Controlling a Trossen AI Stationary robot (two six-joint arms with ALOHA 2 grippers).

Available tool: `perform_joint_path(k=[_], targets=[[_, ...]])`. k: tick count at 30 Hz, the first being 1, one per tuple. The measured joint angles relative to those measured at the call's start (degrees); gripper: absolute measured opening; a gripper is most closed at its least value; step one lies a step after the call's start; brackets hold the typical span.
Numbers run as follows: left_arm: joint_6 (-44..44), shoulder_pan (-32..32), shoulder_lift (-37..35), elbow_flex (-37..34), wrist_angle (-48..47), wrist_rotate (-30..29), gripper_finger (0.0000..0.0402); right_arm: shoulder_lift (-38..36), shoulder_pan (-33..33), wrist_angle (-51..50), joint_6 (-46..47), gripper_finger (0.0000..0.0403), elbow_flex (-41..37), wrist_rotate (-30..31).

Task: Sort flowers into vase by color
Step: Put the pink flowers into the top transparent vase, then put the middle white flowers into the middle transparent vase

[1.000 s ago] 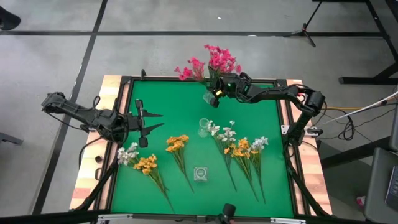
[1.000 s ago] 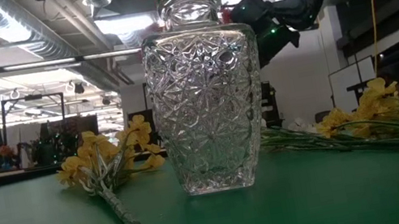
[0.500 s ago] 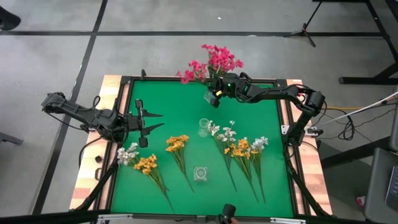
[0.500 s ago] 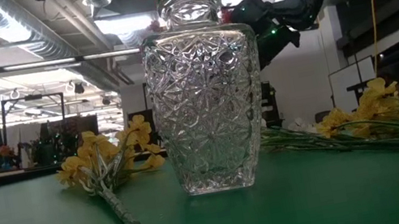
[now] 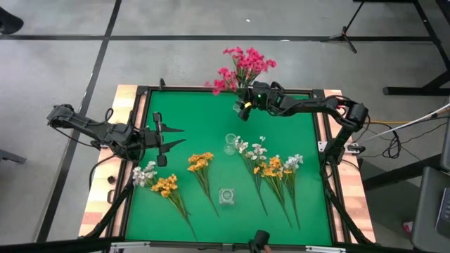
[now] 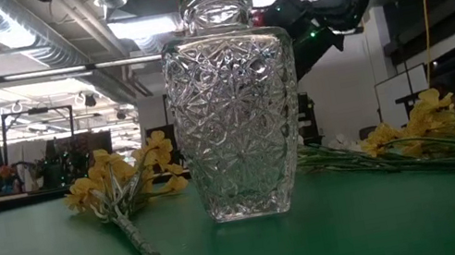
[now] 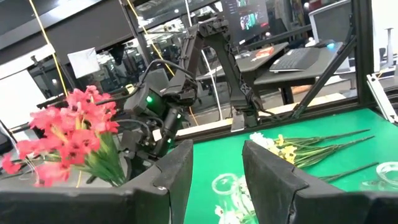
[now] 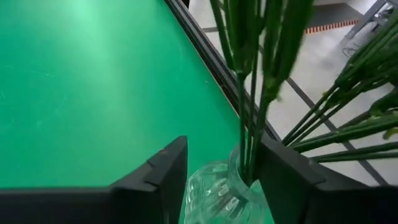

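A: Judged which step?

B: Judged it the tail end of the pink sort. Found the right gripper (image 5: pixel 242 107) at the far edge of the table (image 5: pixel 197 112), fingers spread wide to either side of the green stems, clamped on nothing.

A: And placed the pink flowers where?

B: Saw the pink flowers (image 5: pixel 242 67) standing upright in the far vase (image 8: pixel 224 186), stems down through its neck, blossoms leaning out past the table edge.

A: Noted the left side?

B: Found the left gripper (image 5: pixel 169 137) waiting near the left edge, likewise wide apart and empty.

A: Reckoned what next?

B: Reckoned on drawing the right gripper back, clear of the stems, without knocking the far vase. Then on turning to the white sprigs (image 5: pixel 256 150) and yellow sprigs (image 5: pixel 200 161) lying flat mid-table, near the empty middle vase (image 5: pixel 230 143) and near vase (image 5: pixel 226 196). Expected trouble parting white from yellow where lying mixed.
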Motion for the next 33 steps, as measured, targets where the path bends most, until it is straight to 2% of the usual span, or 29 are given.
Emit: perform_joint_path(k=[19, 24, 33], targets=[[-0.3, 0.0, 0.0, 0.0, 0.0, 0.0, 0.0137, -4.7, 0.0, -7.4, 0.2, 0.0179, 0.0, 0.9], [-0.5, 0.0, 0.0, 0.0, 0.0, 0.0, 0.0137, -8.1, 0.0, -10.0, 0.2, 0.0179, 0.0, 0.9], [-3.6, 0.0, 0.0, 0.0, 0.1, 0.0, 0.0137, -16.8, 0.0, -24.6, 1.7, 0.0179, 0.0, 0.8]])
